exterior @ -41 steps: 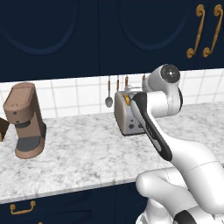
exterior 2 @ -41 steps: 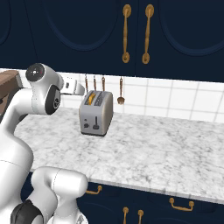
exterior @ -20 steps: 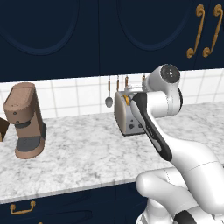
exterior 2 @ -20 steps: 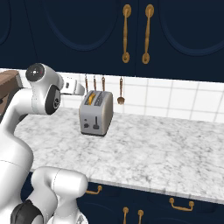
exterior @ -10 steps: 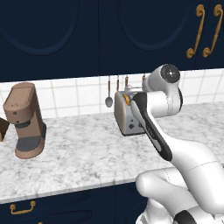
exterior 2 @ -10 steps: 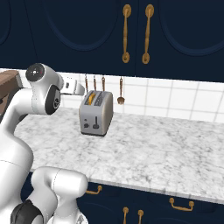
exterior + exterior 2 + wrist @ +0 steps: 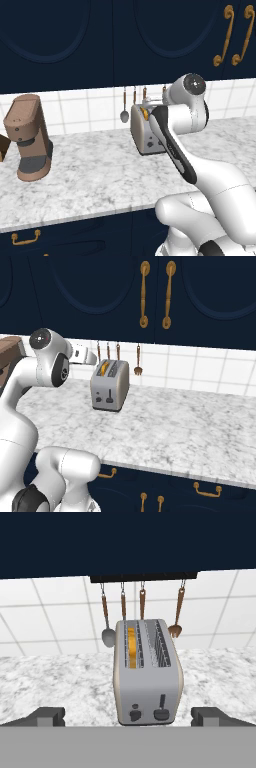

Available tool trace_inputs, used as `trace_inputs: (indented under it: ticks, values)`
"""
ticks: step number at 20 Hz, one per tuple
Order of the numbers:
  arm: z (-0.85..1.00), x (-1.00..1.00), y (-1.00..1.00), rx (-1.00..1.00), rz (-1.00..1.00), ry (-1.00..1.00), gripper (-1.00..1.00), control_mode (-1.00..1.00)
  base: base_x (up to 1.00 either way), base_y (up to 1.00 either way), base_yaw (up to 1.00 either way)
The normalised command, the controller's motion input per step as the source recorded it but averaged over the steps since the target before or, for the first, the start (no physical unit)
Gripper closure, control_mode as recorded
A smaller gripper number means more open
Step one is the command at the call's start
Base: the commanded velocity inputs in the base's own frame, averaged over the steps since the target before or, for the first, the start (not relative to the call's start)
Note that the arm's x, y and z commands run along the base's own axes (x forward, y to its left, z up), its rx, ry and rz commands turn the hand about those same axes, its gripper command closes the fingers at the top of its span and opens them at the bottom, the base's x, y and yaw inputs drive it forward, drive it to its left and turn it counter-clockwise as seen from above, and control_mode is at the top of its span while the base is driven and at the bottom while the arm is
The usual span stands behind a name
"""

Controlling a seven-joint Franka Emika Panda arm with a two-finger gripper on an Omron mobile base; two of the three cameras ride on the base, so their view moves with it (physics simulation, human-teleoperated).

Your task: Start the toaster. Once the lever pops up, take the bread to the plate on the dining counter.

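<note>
The silver two-slot toaster (image 7: 146, 134) (image 7: 110, 387) (image 7: 147, 674) stands on the marble worktop near the tiled wall. The bread (image 7: 132, 648) (image 7: 103, 369) sits down in one slot, only its golden-orange crust edge showing. The dark lever (image 7: 161, 713) sits at the foot of a thin slot on the narrow face, beside a round knob. My gripper (image 7: 129, 717) (image 7: 93, 359) hovers in front of and above that narrow face, clear of the toaster, open wide with nothing between its fingers. The plate and the dining counter are out of view.
A brown coffee machine (image 7: 28, 137) stands far left on the worktop (image 7: 190, 421). Several utensils (image 7: 142, 607) hang from a rail on the white tiles behind the toaster. Navy wall cabinets (image 7: 165, 291) hang overhead. The worktop's front edge runs close to the base.
</note>
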Motion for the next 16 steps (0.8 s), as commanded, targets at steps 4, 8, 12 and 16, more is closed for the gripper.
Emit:
trace_inputs:
  ticks: [4,8,12,16]
  values:
    - [0.00,0.00,0.00,0.00,0.00,0.00,-1.00,-1.00,0.00,0.00,0.00]
    - [0.00,0.00,0.00,0.00,0.00,0.00,-1.00,-1.00,0.00,0.00,0.00]
    - [0.00,0.00,0.00,0.00,0.00,0.00,-1.00,-1.00,0.00,0.00,0.00]
    - [0.00,0.00,0.00,0.00,0.00,0.00,-1.00,-1.00,0.00,0.00,0.00]
